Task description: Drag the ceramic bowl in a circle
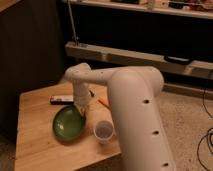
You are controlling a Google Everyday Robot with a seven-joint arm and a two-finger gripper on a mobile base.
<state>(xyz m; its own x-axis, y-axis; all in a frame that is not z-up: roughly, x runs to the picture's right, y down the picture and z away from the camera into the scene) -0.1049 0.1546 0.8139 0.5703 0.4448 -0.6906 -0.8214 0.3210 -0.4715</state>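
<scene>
The ceramic bowl (68,124) is wide, shallow, glossy green with a darker rim. It sits on the wooden table (35,145), left of centre. My gripper (81,108) reaches down from the white arm (135,100) and rests at the bowl's upper right rim. A small translucent plastic cup (103,131) stands just right of the bowl, close to its rim.
A dark flat object with a white label (62,99) lies behind the bowl. An orange pen-like object (103,103) lies by the arm. The table's front edge is near the cup. Dark shelving and a grey bar (125,56) stand behind; cables lie on the floor at right.
</scene>
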